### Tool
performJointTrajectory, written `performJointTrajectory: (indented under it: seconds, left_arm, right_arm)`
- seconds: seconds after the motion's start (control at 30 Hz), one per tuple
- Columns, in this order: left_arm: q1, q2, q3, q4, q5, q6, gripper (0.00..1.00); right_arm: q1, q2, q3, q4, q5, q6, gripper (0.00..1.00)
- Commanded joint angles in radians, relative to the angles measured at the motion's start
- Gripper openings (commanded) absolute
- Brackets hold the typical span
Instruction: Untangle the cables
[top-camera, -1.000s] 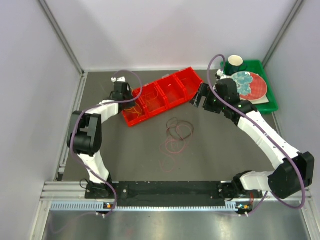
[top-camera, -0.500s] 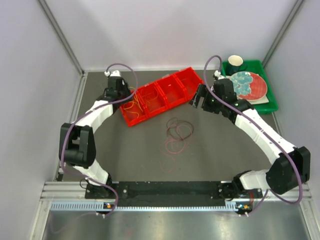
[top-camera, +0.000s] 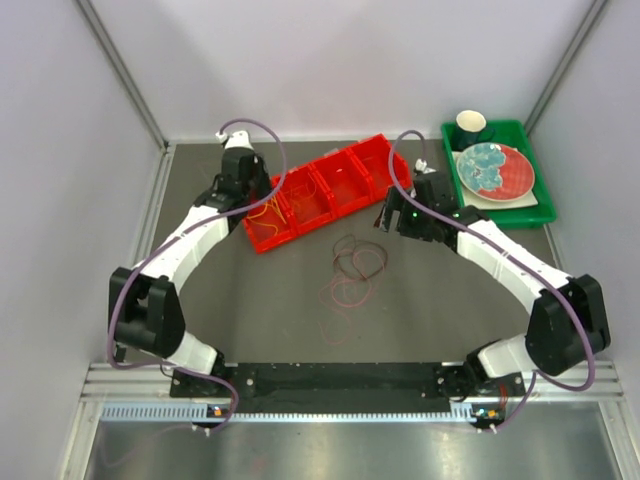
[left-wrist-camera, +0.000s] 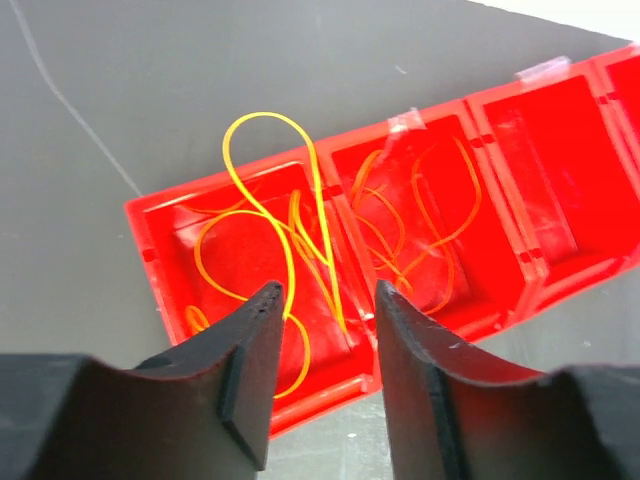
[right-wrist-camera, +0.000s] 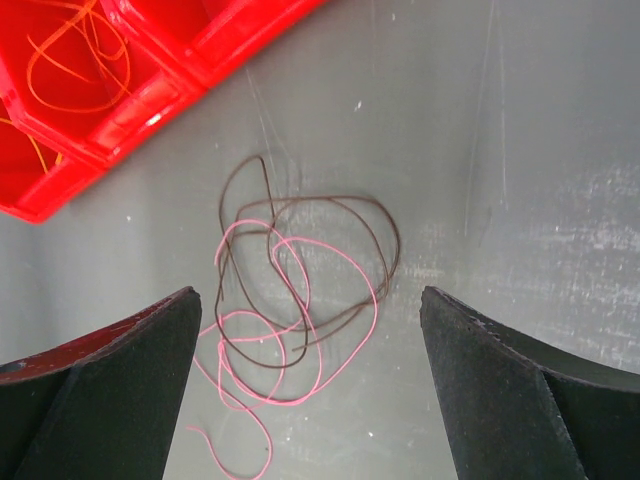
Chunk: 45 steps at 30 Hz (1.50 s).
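Yellow cable loops (left-wrist-camera: 262, 215) lie in the end compartment of the red bin (left-wrist-camera: 560, 120), and orange cables (left-wrist-camera: 440, 235) lie in the compartment beside it. My left gripper (left-wrist-camera: 327, 295) is open and empty just above that end of the bin (top-camera: 320, 190); in the top view it is at the bin's left end (top-camera: 252, 200). A dark cable (right-wrist-camera: 392, 245) and a pink cable (right-wrist-camera: 372, 300) lie tangled on the table, and the tangle shows mid-table in the top view (top-camera: 358, 262). My right gripper (right-wrist-camera: 308, 295) is wide open above the tangle's far side (top-camera: 388, 215).
A green tray (top-camera: 535, 205) at the back right holds a red plate (top-camera: 495, 168) and a dark cup (top-camera: 471, 125). Side walls close in the table left and right. More thin pinkish cable (top-camera: 345, 295) trails toward the near edge.
My left gripper has risen over the bin's end. My right gripper has moved down, toward the tangle.
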Motion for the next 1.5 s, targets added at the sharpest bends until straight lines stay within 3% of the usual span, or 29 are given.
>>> performJointTrajectory:
  seconds: [0.0, 0.27, 0.47, 0.57, 0.6, 0.67, 0.83, 1.03, 1.27, 1.47]
  left_arm:
    - [-0.002, 0.02, -0.017, 0.044, -0.099, 0.009, 0.43]
    - [0.003, 0.26, 0.13, 0.027, -0.174, -0.016, 0.4]
    - [0.017, 0.363, 0.191, 0.029, -0.144, -0.029, 0.4]
    - [0.023, 0.366, 0.185, 0.027, -0.144, -0.051, 0.26]
    - [0.023, 0.359, 0.179, 0.027, -0.144, -0.06, 0.11]
    - [0.023, 0.321, 0.152, 0.033, -0.151, -0.074, 0.0]
    - [0.023, 0.187, 0.066, 0.012, -0.174, -0.076, 0.0]
    - [0.026, 0.119, -0.045, -0.022, -0.102, -0.083, 0.0]
    - [0.029, 0.162, -0.051, -0.068, -0.03, -0.105, 0.0]
    - [0.029, 0.231, -0.022, -0.112, -0.065, -0.117, 0.0]
  right_arm:
    - [0.013, -0.004, -0.016, 0.047, 0.017, -0.005, 0.9]
    - [0.012, -0.016, 0.001, 0.035, 0.018, -0.007, 0.9]
    - [0.012, -0.023, 0.003, 0.026, 0.018, -0.011, 0.9]
    - [0.013, -0.027, 0.001, 0.024, 0.02, -0.008, 0.9]
    - [0.012, -0.027, 0.001, 0.023, 0.02, -0.008, 0.9]
    - [0.013, -0.028, 0.001, 0.023, 0.02, -0.008, 0.9]
    - [0.013, -0.023, 0.004, 0.027, 0.01, -0.01, 0.9]
    - [0.012, -0.01, 0.006, 0.047, -0.009, 0.001, 0.9]
    - [0.019, -0.007, 0.004, 0.052, -0.017, 0.009, 0.9]
    - [0.021, -0.008, -0.003, 0.052, -0.017, 0.007, 0.9]
